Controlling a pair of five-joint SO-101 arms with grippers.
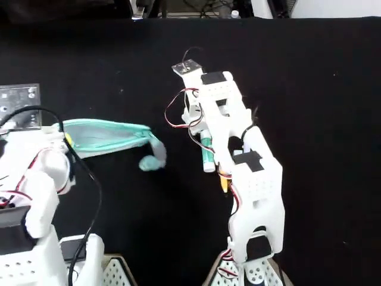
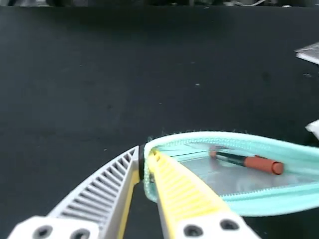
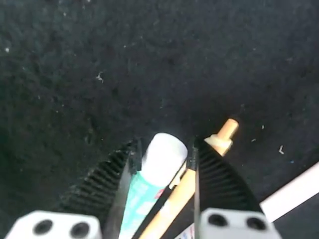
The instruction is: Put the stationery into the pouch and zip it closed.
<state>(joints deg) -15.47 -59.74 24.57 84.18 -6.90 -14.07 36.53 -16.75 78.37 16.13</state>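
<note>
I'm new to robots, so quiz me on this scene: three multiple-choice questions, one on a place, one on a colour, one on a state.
1. Where is the red pen? A on the table; B in the pouch; C in a gripper.
2. The pouch is: A teal; B black; C yellow.
3. The pouch is: A zipped; B open; C folded.

Answers: B, the pen lies inside the pouch's mouth; A, its fabric is teal; B, the mouth gapes where the left gripper pinches its end.

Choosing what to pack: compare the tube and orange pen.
The tube is teal, white-capped and thick; the pen is orange and slim. The tube sits between the right gripper's fingers; the pen crosses under one finger, tip poking past. Both lie side by side, outside the pouch.
</note>
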